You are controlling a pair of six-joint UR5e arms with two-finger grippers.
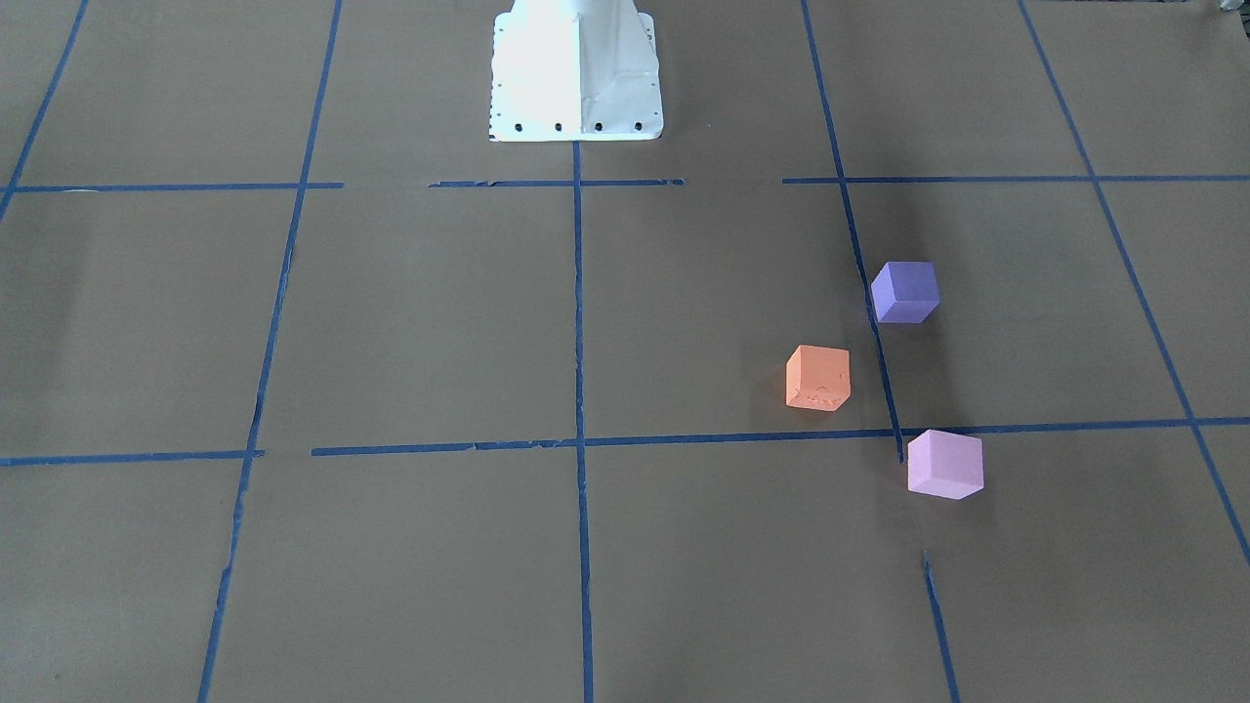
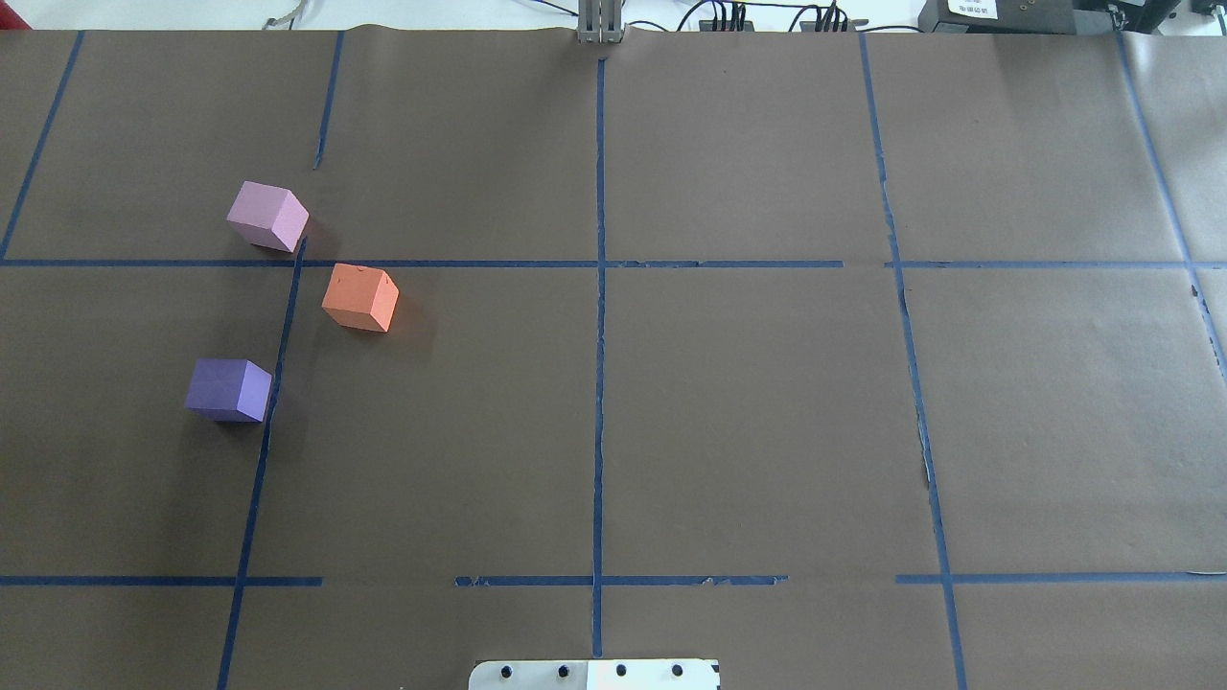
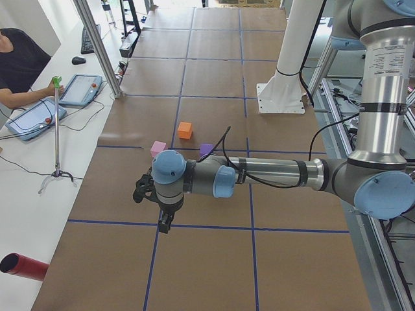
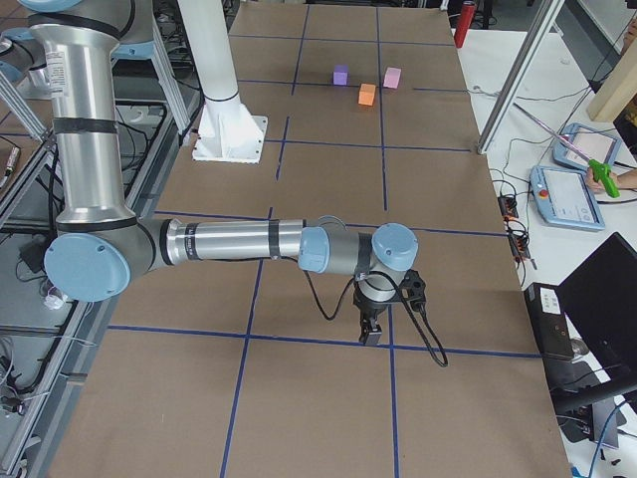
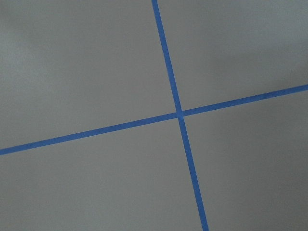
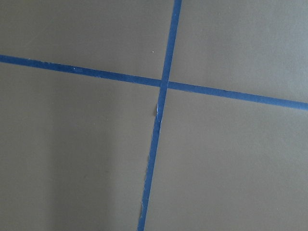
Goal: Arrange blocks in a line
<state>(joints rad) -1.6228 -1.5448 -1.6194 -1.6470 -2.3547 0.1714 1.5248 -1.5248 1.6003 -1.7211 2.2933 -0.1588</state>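
Three cubes lie apart on the brown table cover on the robot's left side. In the overhead view the pink-lilac block (image 2: 268, 217) is farthest, the orange block (image 2: 360, 298) sits nearer and to the right, and the violet-blue block (image 2: 229, 389) is nearest. The front-facing view shows the orange (image 1: 818, 378), violet-blue (image 1: 905, 291) and pink-lilac (image 1: 944, 464) blocks. My left gripper (image 3: 163, 223) hangs over the table, well clear of the blocks. My right gripper (image 4: 370, 334) hangs over the far opposite end. I cannot tell whether either is open. Both wrist views show only bare cover and tape.
Blue tape lines (image 2: 599, 316) form a grid on the cover. The white robot base (image 1: 576, 68) stands at the table's middle edge. An operator (image 3: 19, 65) with tablets sits beside the table. A red cylinder (image 3: 23, 265) lies on the side bench.
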